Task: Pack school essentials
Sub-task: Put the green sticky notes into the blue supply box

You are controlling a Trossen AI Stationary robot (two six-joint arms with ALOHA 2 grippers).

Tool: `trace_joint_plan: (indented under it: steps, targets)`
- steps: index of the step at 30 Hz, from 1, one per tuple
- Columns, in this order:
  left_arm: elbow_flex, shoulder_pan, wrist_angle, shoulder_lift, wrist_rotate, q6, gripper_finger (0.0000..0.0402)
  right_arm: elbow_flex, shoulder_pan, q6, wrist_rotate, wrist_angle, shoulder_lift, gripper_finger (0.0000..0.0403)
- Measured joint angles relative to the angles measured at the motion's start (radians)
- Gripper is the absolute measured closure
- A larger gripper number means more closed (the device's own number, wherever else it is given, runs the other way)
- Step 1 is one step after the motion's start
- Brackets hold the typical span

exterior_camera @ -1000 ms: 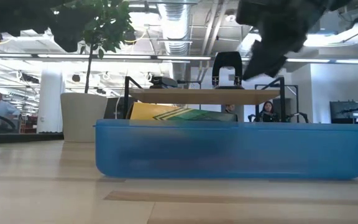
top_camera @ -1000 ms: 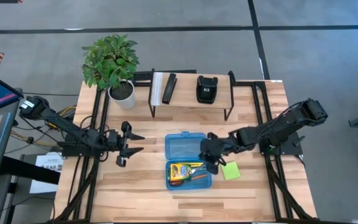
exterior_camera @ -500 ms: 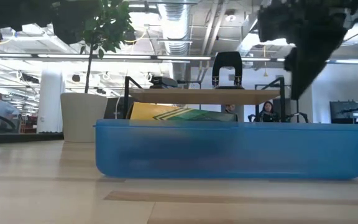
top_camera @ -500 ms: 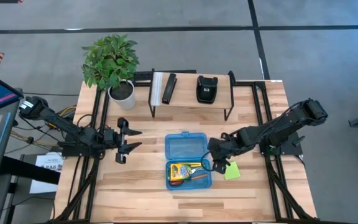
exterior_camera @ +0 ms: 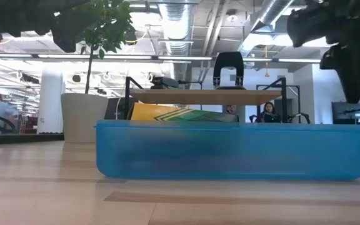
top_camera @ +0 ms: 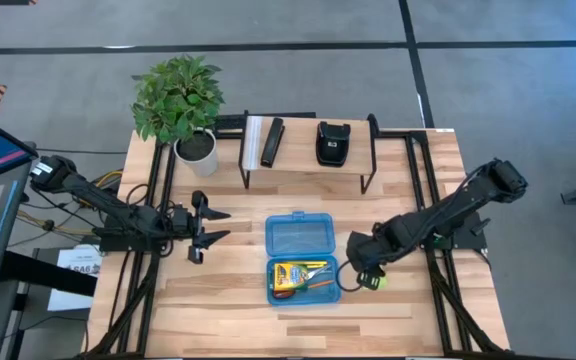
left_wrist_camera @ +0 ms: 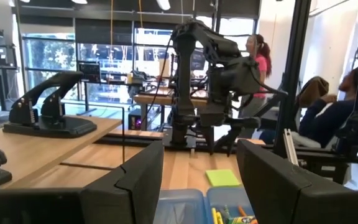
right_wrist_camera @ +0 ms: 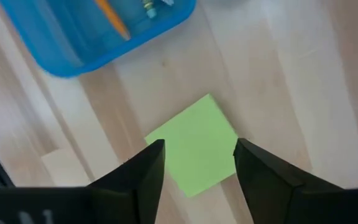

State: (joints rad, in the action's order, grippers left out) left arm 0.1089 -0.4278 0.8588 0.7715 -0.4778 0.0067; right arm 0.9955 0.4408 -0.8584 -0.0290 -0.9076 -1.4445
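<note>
The open blue case (top_camera: pixel 303 258) lies in the middle of the table, its tray holding a yellow-green crayon box (top_camera: pixel 289 277), a yellow pencil (right_wrist_camera: pixel 113 17) and other small stationery. A lime-green sticky-note pad (right_wrist_camera: pixel 192 147) lies flat on the wood just right of the case. My right gripper (right_wrist_camera: pixel 199 148) points down over the pad, open, a finger on either side of it and above it, touching nothing. My left gripper (top_camera: pixel 211 226) waits open at the left of the case, level, with nothing between its fingers (left_wrist_camera: pixel 138 180).
A black wire shelf (top_camera: pixel 308 150) at the far edge carries black and white bars (top_camera: pixel 265 142) and a black object (top_camera: pixel 332 142). A potted plant (top_camera: pixel 180 100) stands at the far left. People sit in the room beyond the table (left_wrist_camera: pixel 257 53).
My right gripper has swung from over the blue case's right edge toward the table's right and near side. It has tipped from slanting to pointing almost straight down and now stands over the sticky-note pad.
</note>
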Motion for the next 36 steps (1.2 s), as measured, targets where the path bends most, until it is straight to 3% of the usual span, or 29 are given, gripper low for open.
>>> trace_joint_plan:
  steps: [7,36]
  targets:
    - [0.0,0.0,0.02,0.0,0.0,-0.004,0.021,0.0,0.047,-0.017,0.058,0.003,0.0,0.0186]
    - [0.0,0.0,0.022,0.0,0.026,-0.046,0.021,0.0,0.051,0.029,0.06,0.007,0.0,0.0185]
